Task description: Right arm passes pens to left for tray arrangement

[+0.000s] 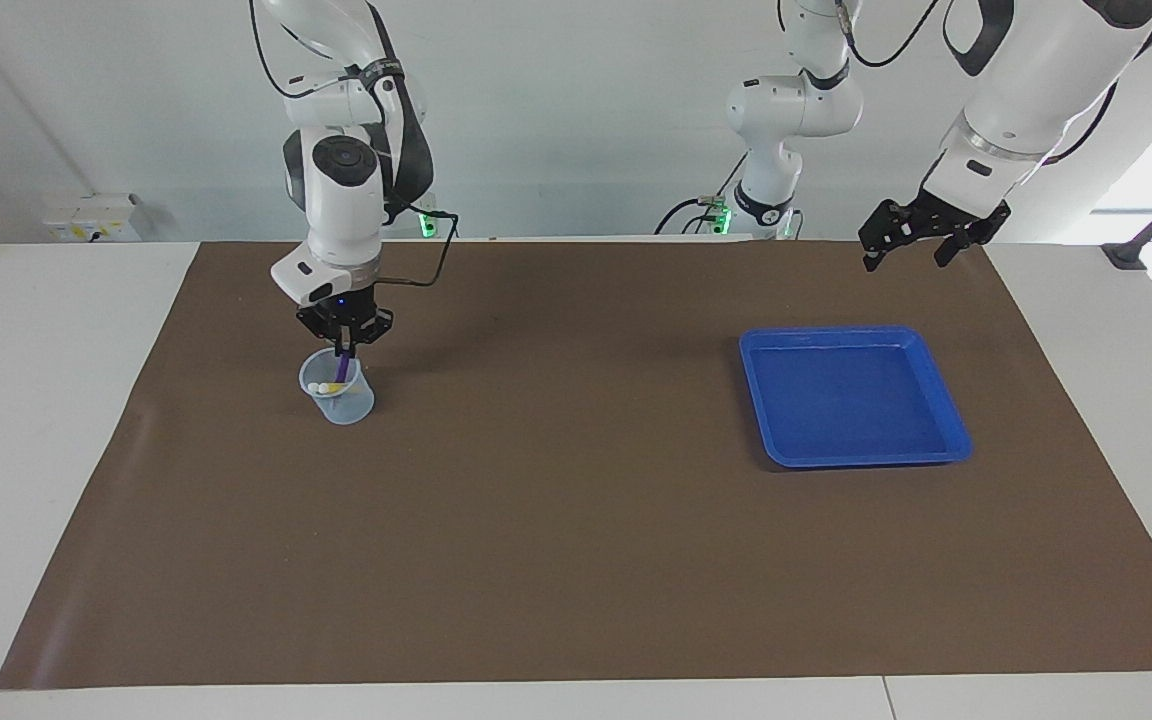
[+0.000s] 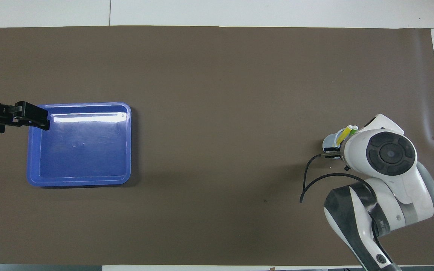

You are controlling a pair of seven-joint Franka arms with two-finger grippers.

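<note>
A small translucent cup (image 1: 340,398) stands on the brown mat at the right arm's end and holds the pens. My right gripper (image 1: 345,346) points straight down into the cup's mouth, shut on the top of the purple pen (image 1: 340,370). The yellow pen (image 2: 345,134) and the green pen (image 2: 353,128) lean in the cup (image 2: 329,142) beside it. In the overhead view the arm's wrist hides the right gripper. The blue tray (image 1: 948,405) lies flat with nothing in it. My left gripper (image 1: 906,256) waits open, raised over the tray's rim (image 2: 129,143) at the left arm's end.
The brown mat (image 1: 556,520) covers most of the white table. A black cable (image 2: 307,180) loops from the right arm's wrist over the mat.
</note>
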